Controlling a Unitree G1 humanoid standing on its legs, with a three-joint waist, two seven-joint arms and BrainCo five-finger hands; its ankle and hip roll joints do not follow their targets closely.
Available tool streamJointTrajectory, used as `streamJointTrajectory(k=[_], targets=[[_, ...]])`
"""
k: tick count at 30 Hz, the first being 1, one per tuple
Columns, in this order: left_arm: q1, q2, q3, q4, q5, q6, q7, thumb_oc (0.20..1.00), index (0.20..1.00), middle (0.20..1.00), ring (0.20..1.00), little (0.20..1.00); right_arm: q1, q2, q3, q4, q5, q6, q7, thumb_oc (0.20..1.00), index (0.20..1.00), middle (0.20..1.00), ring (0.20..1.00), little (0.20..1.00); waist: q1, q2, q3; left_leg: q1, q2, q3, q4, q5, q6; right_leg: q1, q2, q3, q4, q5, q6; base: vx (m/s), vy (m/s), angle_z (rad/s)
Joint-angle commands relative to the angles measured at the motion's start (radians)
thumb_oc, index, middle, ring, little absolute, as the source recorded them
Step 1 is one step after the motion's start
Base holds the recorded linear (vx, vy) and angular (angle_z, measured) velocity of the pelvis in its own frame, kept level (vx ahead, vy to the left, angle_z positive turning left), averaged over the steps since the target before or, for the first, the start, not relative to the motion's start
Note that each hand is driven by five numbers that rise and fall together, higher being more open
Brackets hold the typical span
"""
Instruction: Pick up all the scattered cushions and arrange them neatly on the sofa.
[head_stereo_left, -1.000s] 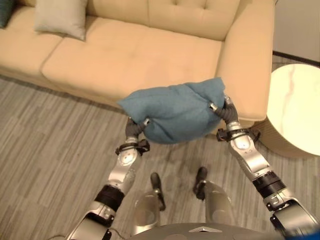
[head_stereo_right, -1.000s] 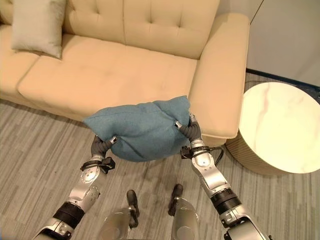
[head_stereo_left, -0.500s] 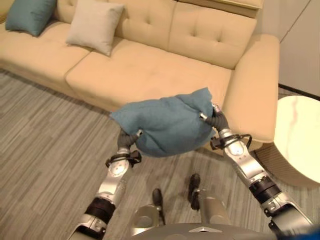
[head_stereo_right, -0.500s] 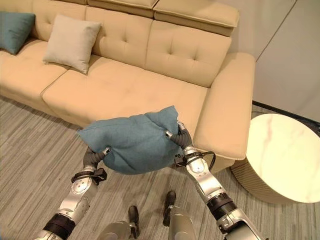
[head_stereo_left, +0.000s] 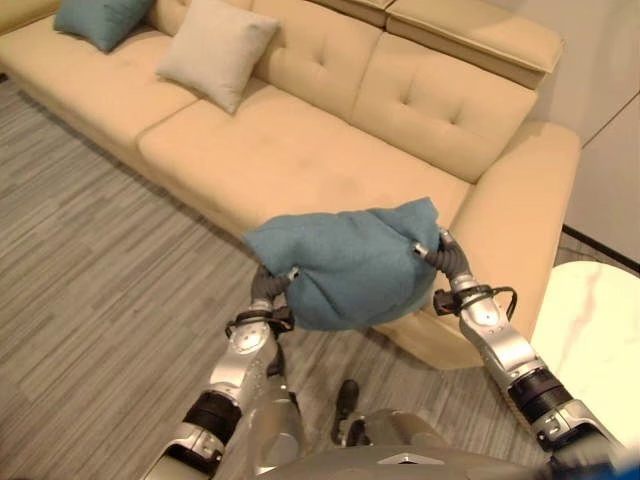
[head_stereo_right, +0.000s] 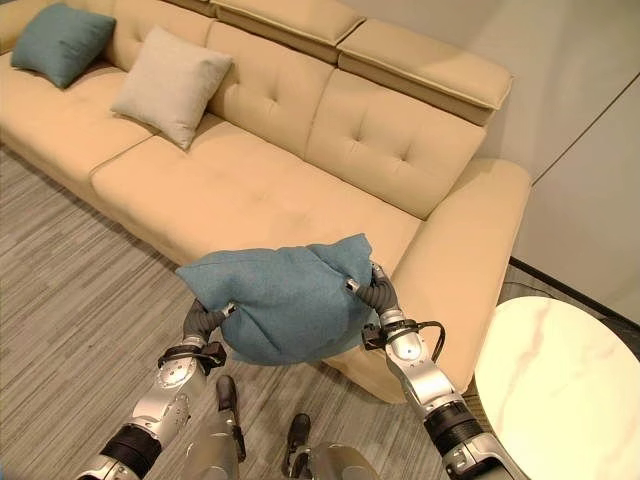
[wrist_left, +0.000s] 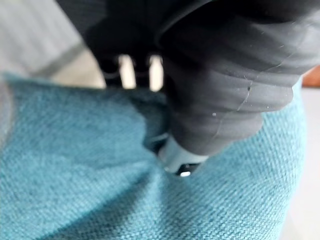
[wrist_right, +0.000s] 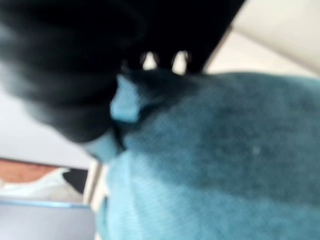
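Note:
I hold a large teal cushion (head_stereo_left: 350, 262) in the air between both hands, just in front of the beige sofa (head_stereo_left: 290, 150) near its right armrest. My left hand (head_stereo_left: 268, 290) grips its lower left edge and my right hand (head_stereo_left: 440, 255) its upper right corner. In the left wrist view the thumb (wrist_left: 177, 159) digs into the teal cloth (wrist_left: 75, 180). In the right wrist view the right hand (wrist_right: 65, 65) pinches a fold of the cushion (wrist_right: 225, 150). A beige cushion (head_stereo_left: 215, 50) and a smaller teal cushion (head_stereo_left: 100, 18) lean against the sofa's back at the left.
A round white marble-topped side table (head_stereo_right: 560, 390) stands right of the sofa's armrest (head_stereo_left: 520, 210). Grey striped carpet (head_stereo_left: 90, 260) stretches out in front of the sofa. The right seat of the sofa (head_stereo_right: 250, 190) is bare.
The camera has moved, so more of the sofa's back and the far teal cushion now show. The held cushion stays between both hands, now close to the right armrest.

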Motion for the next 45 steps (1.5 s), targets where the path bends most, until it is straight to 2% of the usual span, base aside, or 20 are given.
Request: streamJointTrajectory(k=[1,4,8,11,13,14,16,17,20,21,22,24,26,29,33,35,37,40,41,45], targets=[[-0.069,-0.014,-0.035,-0.168,0.022,-0.085,-0.061,0.200,0.200,0.200,0.200,0.200,-0.090,0.069,0.027,-0.117,-0.013,-0.101,0.044,0.200,0.200,0.200,0.200,0.200,0.020,-0.013,-0.027,0.049,-0.040,0.035,0.075,-0.053,0.044,0.002,-0.140,0.077,0.184,-0.012,0.137,0.17,0.269,-0.40],[-0.062,-0.001,-0.030,-0.190,0.027,-0.086,-0.053,0.200,0.200,0.200,0.200,0.200,-0.111,0.080,0.036,-0.121,-0.026,-0.092,0.051,0.200,0.200,0.200,0.200,0.200,0.028,-0.009,-0.017,0.093,-0.061,0.073,0.101,-0.105,0.087,-0.071,-0.190,0.070,0.371,0.060,0.194,0.18,0.289,-0.60],[-0.057,0.000,-0.024,-0.198,0.033,-0.088,-0.043,0.200,0.200,0.200,0.200,0.200,-0.115,0.091,0.041,-0.112,-0.027,-0.084,0.057,0.200,0.200,0.200,0.200,0.200,0.019,0.003,-0.011,0.154,-0.084,0.104,0.100,-0.151,0.115,-0.130,-0.230,0.025,0.447,0.081,0.195,0.17,0.236,-0.33],[-0.057,-0.007,-0.020,-0.199,0.030,-0.088,-0.055,0.200,0.200,0.200,0.200,0.200,-0.126,0.073,0.044,-0.104,-0.020,-0.083,0.066,0.200,0.200,0.200,0.200,0.200,-0.005,0.008,-0.014,0.204,-0.127,0.096,0.058,-0.165,0.116,-0.187,-0.230,0.004,0.277,0.088,0.171,0.22,0.108,-0.29],[-0.062,-0.014,-0.019,-0.196,0.032,-0.087,-0.055,0.200,0.200,0.200,0.200,0.200,-0.127,0.075,0.043,-0.098,-0.016,-0.087,0.064,0.200,0.200,0.200,0.200,0.200,-0.013,0.009,-0.020,0.237,-0.139,0.088,0.033,-0.188,0.103,-0.206,-0.227,-0.006,0.149,0.102,0.184,0.26,0.025,-0.09],[-0.065,-0.018,-0.018,-0.193,0.038,-0.086,-0.055,0.200,0.200,0.200,0.200,0.200,-0.128,0.075,0.046,-0.097,-0.018,-0.086,0.067,0.200,0.200,0.200,0.200,0.200,-0.019,0.003,-0.024,0.244,-0.148,0.097,0.015,-0.175,0.102,-0.214,-0.227,-0.028,0.065,0.142,0.184,0.30,0.019,-0.05],[-0.063,-0.021,-0.018,-0.193,0.045,-0.087,-0.058,0.200,0.200,0.200,0.200,0.200,-0.128,0.076,0.049,-0.099,-0.023,-0.085,0.070,0.200,0.200,0.200,0.200,0.200,-0.016,0.010,-0.026,0.266,-0.146,0.092,0.010,-0.200,0.094,-0.211,-0.227,-0.054,0.040,0.154,0.204,0.22,0.000,-0.07],[-0.063,-0.024,-0.019,-0.195,0.046,-0.088,-0.062,0.200,0.200,0.200,0.200,0.200,-0.125,0.073,0.047,-0.101,-0.028,-0.084,0.072,0.200,0.200,0.200,0.200,0.200,-0.021,-0.001,-0.026,0.260,-0.160,0.098,0.018,-0.194,0.101,-0.217,-0.239,-0.054,0.038,0.177,0.195,0.19,-0.037,-0.01],[-0.064,-0.035,-0.035,-0.186,0.051,-0.089,-0.076,0.200,0.200,0.200,0.200,0.200,-0.100,0.053,0.032,-0.104,-0.028,-0.085,0.073,0.200,0.200,0.200,0.200,0.200,-0.030,-0.011,-0.038,0.267,-0.180,0.087,0.064,-0.244,0.102,-0.171,-0.226,-0.017,0.002,0.171,0.186,0.24,-0.034,0.11],[-0.068,-0.053,-0.050,-0.177,0.041,-0.088,-0.088,0.200,0.200,0.200,0.200,0.200,-0.075,0.038,0.013,-0.111,-0.015,-0.090,0.071,0.200,0.200,0.200,0.200,0.200,-0.047,-0.015,-0.049,0.228,-0.164,0.100,0.237,-0.261,0.060,-0.136,-0.232,-0.053,0.002,0.171,0.170,0.26,-0.099,0.31],[-0.071,-0.056,-0.057,-0.175,0.034,-0.085,-0.094,0.200,0.200,0.200,0.200,0.200,-0.061,0.030,0.000,-0.120,-0.009,-0.092,0.067,0.200,0.200,0.200,0.200,0.200,-0.058,-0.020,-0.050,0.210,-0.118,0.136,0.307,-0.236,0.028,-0.111,-0.237,-0.081,-0.003,0.167,0.159,0.32,-0.128,0.38],[-0.073,-0.057,-0.063,-0.173,0.032,-0.079,-0.102,0.200,0.200,0.200,0.200,0.200,-0.049,0.025,-0.003,-0.125,0.001,-0.093,0.065,0.200,0.200,0.200,0.200,0.200,-0.058,-0.024,-0.048,0.196,-0.069,0.157,0.414,-0.215,-0.003,-0.067,-0.222,-0.102,-0.014,0.143,0.134,0.20,-0.111,0.53],[-0.078,-0.057,-0.069,-0.173,0.025,-0.072,-0.096,0.200,0.200,0.200,0.200,0.200,-0.037,0.017,-0.013,-0.136,0.006,-0.091,0.053,0.200,0.200,0.200,0.200,0.200,-0.051,-0.025,-0.043,0.169,-0.031,0.149,0.442,-0.201,-0.008,-0.040,-0.199,-0.107,-0.014,0.114,0.119,0.15,-0.046,0.35],[-0.085,-0.061,-0.070,-0.178,0.026,-0.065,-0.092,0.200,0.200,0.200,0.200,0.200,-0.026,0.020,-0.026,-0.138,0.014,-0.095,0.048,0.200,0.200,0.200,0.200,0.200,-0.052,-0.032,-0.051,0.133,0.018,0.109,0.303,-0.214,0.015,-0.024,-0.208,-0.089,-0.017,0.097,0.130,0.13,0.060,-0.14],[-0.080,-0.059,-0.052,-0.188,0.027,-0.073,-0.067,0.200,0.200,0.200,0.200,0.200,-0.038,0.028,-0.013,-0.118,-0.009,-0.097,0.034,0.200,0.200,0.200,0.200,0.200,-0.012,-0.009,-0.044,0.115,0.075,-0.079,0.039,-0.036,-0.023,-0.015,-0.180,0.002,0.010,0.060,0.133,0.16,0.182,-0.28],[-0.078,-0.058,-0.047,-0.197,0.019,-0.074,-0.069,0.200,0.200,0.200,0.200,0.200,-0.035,0.023,-0.023,-0.118,0.000,-0.096,0.036,0.200,0.200,0.200,0.200,0.200,-0.014,0.000,-0.042,0.117,0.097,-0.079,0.000,0.001,-0.036,-0.011,-0.190,0.013,0.030,0.047,0.132,0.14,0.233,-0.86],[-0.078,-0.051,-0.046,-0.205,0.022,-0.073,-0.081,0.200,0.200,0.200,0.200,0.200,-0.030,0.020,-0.039,-0.121,-0.010,-0.093,0.043,0.200,0.200,0.200,0.200,0.200,-0.020,0.012,-0.051,0.154,0.087,-0.040,-0.026,-0.019,-0.031,-0.012,-0.209,0.009,0.069,0.037,0.145,0.15,0.283,-0.67],[-0.089,-0.030,-0.041,-0.222,0.024,-0.078,-0.081,0.200,0.200,0.200,0.200,0.200,-0.050,0.024,-0.041,-0.128,-0.013,-0.088,0.041,0.200,0.200,0.200,0.200,0.200,-0.012,0.011,-0.048,0.163,0.031,-0.029,0.005,-0.055,-0.004,-0.019,-0.250,0.037,0.102,0.051,0.165,0.13,0.355,-0.33],[-0.095,-0.017,-0.031,-0.224,0.030,-0.079,-0.078,0.200,0.200,0.200,0.200,0.200,-0.062,0.033,-0.038,-0.126,-0.019,-0.084,0.043,0.200,0.200,0.200,0.200,0.200,-0.005,0.009,-0.044,0.169,0.005,0.003,0.026,-0.088,0.015,-0.024,-0.287,0.045,0.114,0.067,0.188,0.10,0.307,-0.30],[-0.098,0.005,-0.008,-0.226,0.041,-0.090,-0.066,0.200,0.200,0.200,0.200,0.200,-0.088,0.042,-0.031,-0.124,-0.029,-0.083,0.043,0.200,0.200,0.200,0.200,0.200,0.012,0.010,-0.038,0.166,-0.034,0.051,0.056,-0.130,0.046,-0.045,-0.342,0.044,0.119,0.107,0.208,0.05,0.279,-0.32]])
